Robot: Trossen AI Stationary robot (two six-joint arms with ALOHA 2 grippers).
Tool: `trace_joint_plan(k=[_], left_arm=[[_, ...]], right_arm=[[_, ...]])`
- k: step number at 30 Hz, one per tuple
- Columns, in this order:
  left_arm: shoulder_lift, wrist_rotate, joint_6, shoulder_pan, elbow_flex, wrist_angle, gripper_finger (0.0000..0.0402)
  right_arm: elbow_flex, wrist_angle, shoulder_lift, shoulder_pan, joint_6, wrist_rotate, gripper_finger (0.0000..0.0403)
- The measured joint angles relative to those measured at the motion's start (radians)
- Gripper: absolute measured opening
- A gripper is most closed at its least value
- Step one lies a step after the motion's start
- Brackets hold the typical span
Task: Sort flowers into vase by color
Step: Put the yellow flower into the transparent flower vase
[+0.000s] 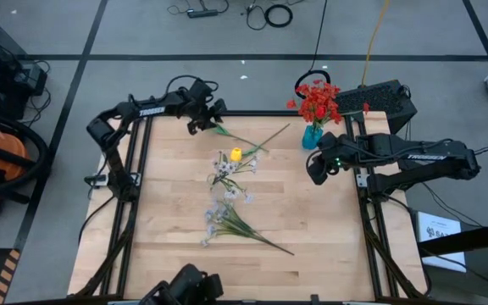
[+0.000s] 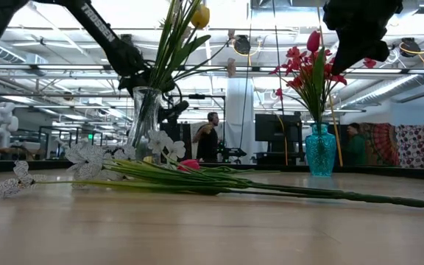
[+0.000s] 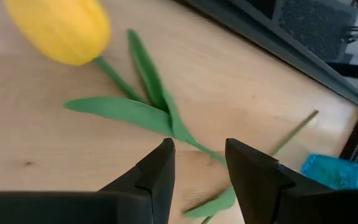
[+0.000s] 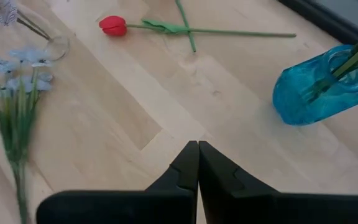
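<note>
A yellow tulip (image 3: 61,28) lies on the table near the far edge, and its green stem (image 1: 244,140) slants toward the middle. My left gripper (image 3: 199,155) is open low over it, a finger on either side of the stem just past the leaves, not touching. The teal vase (image 1: 312,135) stands at the far right with red flowers (image 1: 316,100) in it. A red tulip (image 4: 112,25) lies on the table, its stem crossed by the yellow one's. My right gripper (image 4: 197,155) hangs shut above the table, near side of the teal vase (image 4: 319,87).
A clear glass vase (image 2: 146,110) with a yellow tulip (image 2: 201,15) stands mid-table. White-bluish sprays (image 1: 223,216) lie beside it and toward the near edge. The table's dark far rail (image 3: 278,56) runs close behind the left gripper. People show in the room beyond.
</note>
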Motion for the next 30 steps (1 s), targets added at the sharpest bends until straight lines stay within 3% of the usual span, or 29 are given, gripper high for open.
trace_joint_plan(k=[5,19,30], left_arm=[[0.03,0.035,-0.094,0.029,0.0,0.004,0.0148],[0.052,0.004,-0.231,0.052,0.0,-0.076,0.0137],[0.168,0.045,-0.308,0.043,0.013,0.021,0.0136]], right_arm=[[0.0,0.0,0.0,0.001,-0.043,0.011,0.0],[0.0,0.0,0.0,0.001,-0.18,0.012,0.0],[0.0,0.0,0.0,0.001,-0.219,0.012,0.0]])
